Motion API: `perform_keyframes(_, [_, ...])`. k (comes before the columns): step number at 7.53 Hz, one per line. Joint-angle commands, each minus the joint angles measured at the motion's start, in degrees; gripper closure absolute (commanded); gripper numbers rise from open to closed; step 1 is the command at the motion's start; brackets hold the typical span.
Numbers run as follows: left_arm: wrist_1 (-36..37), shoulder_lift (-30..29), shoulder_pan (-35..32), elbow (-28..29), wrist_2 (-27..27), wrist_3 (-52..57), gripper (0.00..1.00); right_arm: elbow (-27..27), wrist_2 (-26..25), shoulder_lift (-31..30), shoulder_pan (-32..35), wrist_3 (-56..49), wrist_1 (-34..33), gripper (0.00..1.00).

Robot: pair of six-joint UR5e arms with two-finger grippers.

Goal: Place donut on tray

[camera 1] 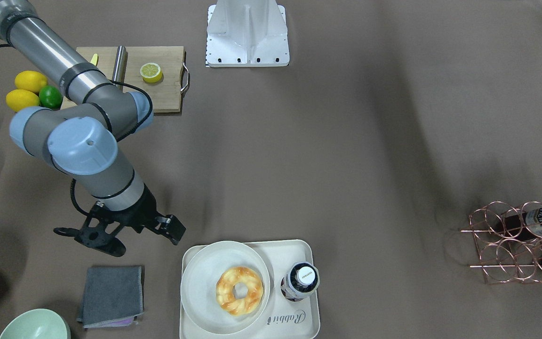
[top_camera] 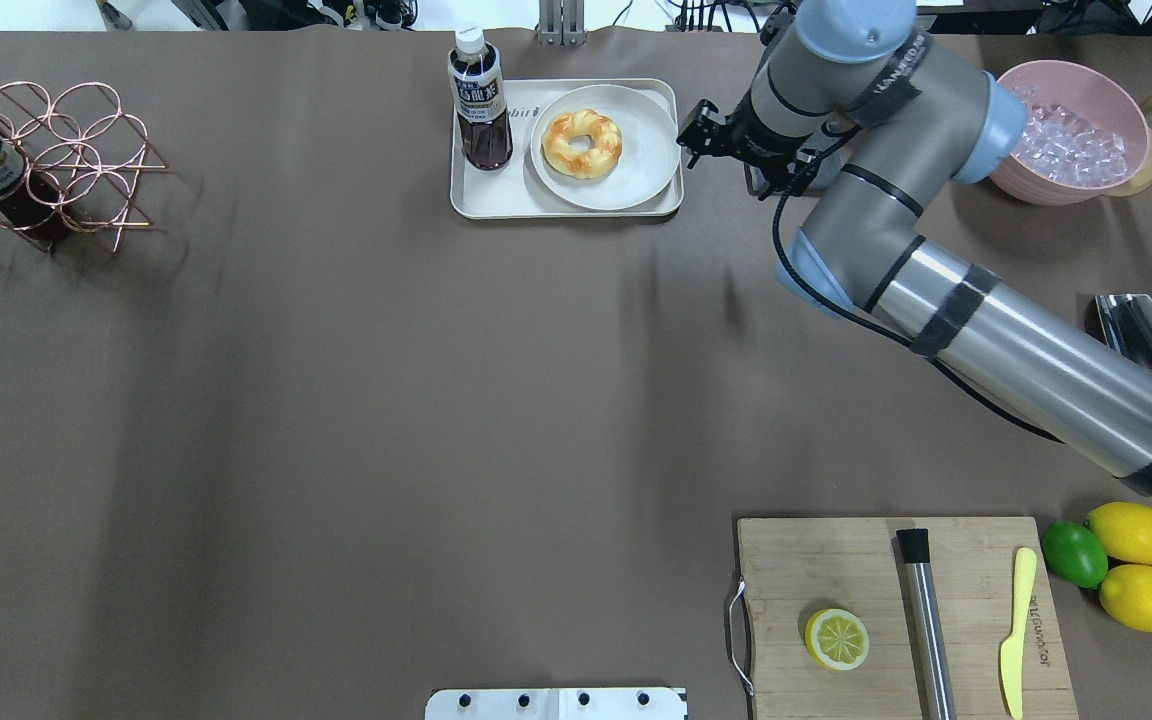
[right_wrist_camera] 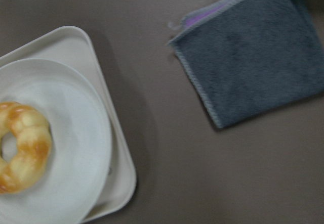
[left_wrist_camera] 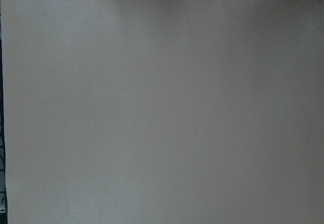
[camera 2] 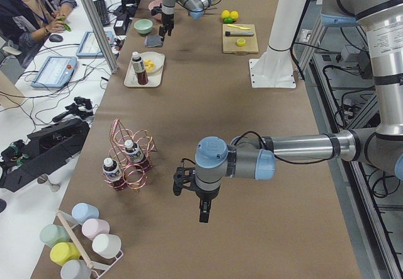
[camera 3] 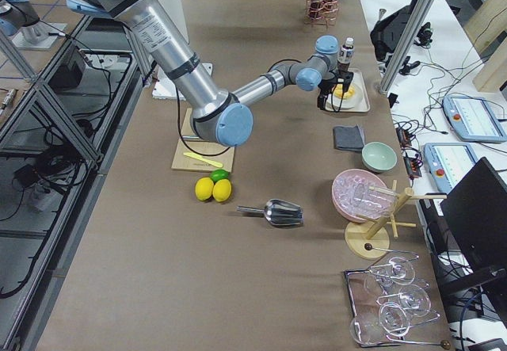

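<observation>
The donut (camera 1: 240, 290), a golden twisted ring, lies on a round off-white plate (camera 1: 200, 287). The plate rests on the cream tray (camera 1: 294, 325), next to a bottle. Donut (top_camera: 582, 143) and tray (top_camera: 496, 195) also show in the overhead view. In the right wrist view the donut (right_wrist_camera: 23, 145) is at the left edge. My right gripper (camera 1: 173, 229) hangs above the table just off the tray's corner (top_camera: 696, 128), apart from the donut. It looks open and empty. My left gripper (camera 2: 203, 206) is far off over bare table. I cannot tell whether it is open.
A dark bottle (camera 1: 300, 281) stands on the tray beside the plate. A grey cloth (camera 1: 111, 295) lies near the right gripper. A pink ice bowl (top_camera: 1071, 130), metal scoop (top_camera: 1141, 335), cutting board (top_camera: 896, 570) with a halved lemon (top_camera: 836, 638) and a wire rack (top_camera: 36, 150) stand around.
</observation>
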Motion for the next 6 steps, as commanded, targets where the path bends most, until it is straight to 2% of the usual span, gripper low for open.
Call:
perform_keyframes(1, [-0.03,0.08,0.00,0.02,0.00,0.09,0.02,18.84,4.09,-19.03,3.67,-8.31,-1.14,0.00])
perform_keyframes(2, [0.06,0.08,0.00,0.02,0.00,0.09,0.02,24.92,6.72,-26.86,6.65,-13.83,-1.14,0.00])
perform_keyframes(3, [-0.03,0.51,0.00,-0.06,0.00,0.17,0.02,28.81,8.84,-33.55,9.73,-19.89,-1.05,0.00])
perform_keyframes(4, [-0.03,0.69,0.00,-0.15,0.00,0.17,0.02,30.15,10.95,-38.66,13.67,-27.17,-1.05,0.00])
perform_keyframes(6, [-0.03,0.87,0.00,-0.24,-0.09,0.17,0.02,29.47,14.55,-47.02,22.80,-45.60,-1.14,0.00])
